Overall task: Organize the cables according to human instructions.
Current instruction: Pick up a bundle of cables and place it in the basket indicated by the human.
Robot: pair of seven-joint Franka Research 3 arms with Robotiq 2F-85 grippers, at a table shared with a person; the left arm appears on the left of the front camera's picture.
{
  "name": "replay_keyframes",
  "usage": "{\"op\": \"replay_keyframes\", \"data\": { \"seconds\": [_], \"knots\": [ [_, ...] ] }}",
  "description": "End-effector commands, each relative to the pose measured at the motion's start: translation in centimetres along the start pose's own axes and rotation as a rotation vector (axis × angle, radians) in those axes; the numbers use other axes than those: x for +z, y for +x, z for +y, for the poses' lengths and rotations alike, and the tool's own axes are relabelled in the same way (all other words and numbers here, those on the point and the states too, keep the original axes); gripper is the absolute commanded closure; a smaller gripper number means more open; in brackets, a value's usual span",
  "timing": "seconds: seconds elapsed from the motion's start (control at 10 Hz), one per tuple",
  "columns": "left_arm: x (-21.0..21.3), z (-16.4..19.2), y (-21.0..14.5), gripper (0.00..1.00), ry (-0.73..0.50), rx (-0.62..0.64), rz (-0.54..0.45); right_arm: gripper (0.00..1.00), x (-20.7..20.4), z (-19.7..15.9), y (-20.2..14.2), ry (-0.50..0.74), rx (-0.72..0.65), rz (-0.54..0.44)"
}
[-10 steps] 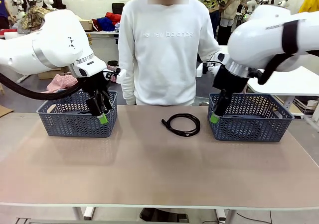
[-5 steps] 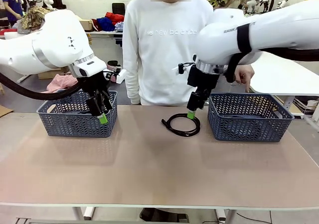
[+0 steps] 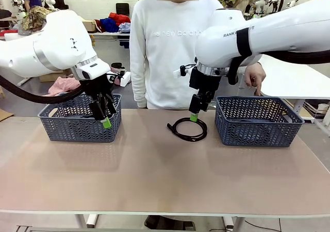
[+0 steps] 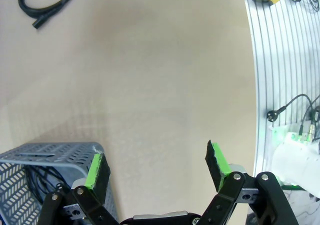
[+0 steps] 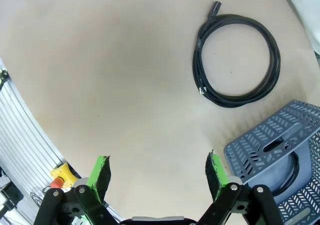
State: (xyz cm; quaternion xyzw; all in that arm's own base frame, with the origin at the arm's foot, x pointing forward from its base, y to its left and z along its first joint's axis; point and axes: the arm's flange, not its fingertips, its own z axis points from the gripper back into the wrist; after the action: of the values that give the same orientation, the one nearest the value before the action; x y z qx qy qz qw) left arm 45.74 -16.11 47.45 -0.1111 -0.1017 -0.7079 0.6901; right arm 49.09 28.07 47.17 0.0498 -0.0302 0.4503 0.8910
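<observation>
One coiled black cable (image 3: pixel 188 129) lies on the table between the two baskets; it also shows in the right wrist view (image 5: pixel 237 60) and at the top left of the left wrist view (image 4: pixel 45 0). My right gripper (image 3: pixel 194 114) hangs open well above the table on the near side of the coil, its pads spread wide (image 5: pixel 157 172) with nothing between them. My left gripper (image 3: pixel 105 119) is open (image 4: pixel 157 167) and empty at the front right corner of the left basket (image 3: pixel 77 123). More black cables lie inside the left basket (image 4: pixel 40 180) and the right basket (image 5: pixel 295 170).
The right basket (image 3: pixel 258 122) stands right of the coil. The person stands at the far side, one hand (image 3: pixel 255 80) pointing down over the right basket. A yellow box with a red button (image 5: pixel 61 174) sits by the table's near edge.
My right arm has swung left from the right basket's front corner to above the table on the near side of the coiled cable. The person's hand has come into view over the right basket. The left arm has stayed still.
</observation>
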Motion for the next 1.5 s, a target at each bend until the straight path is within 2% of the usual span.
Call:
{"op": "replay_keyframes", "data": {
  "seconds": [0.0,0.3,0.7,1.4],
  "knots": [
    [0.1,0.0,-0.1,0.00,0.008,0.004,-0.001,0.00,0.0,0.1,-0.3,0.003,0.002,-0.001],
    [0.1,0.0,-0.1,0.00,0.008,0.004,-0.001,0.00,0.0,0.0,0.0,0.000,0.000,0.001],
    [0.1,0.0,-0.1,0.00,0.008,0.004,-0.001,0.00,-4.9,-0.9,4.2,0.017,-0.103,-0.058],
    [0.1,0.0,-0.1,0.00,0.008,0.004,-0.001,0.00,-11.6,-1.5,8.5,-0.079,-0.122,0.025]
  ]
}}
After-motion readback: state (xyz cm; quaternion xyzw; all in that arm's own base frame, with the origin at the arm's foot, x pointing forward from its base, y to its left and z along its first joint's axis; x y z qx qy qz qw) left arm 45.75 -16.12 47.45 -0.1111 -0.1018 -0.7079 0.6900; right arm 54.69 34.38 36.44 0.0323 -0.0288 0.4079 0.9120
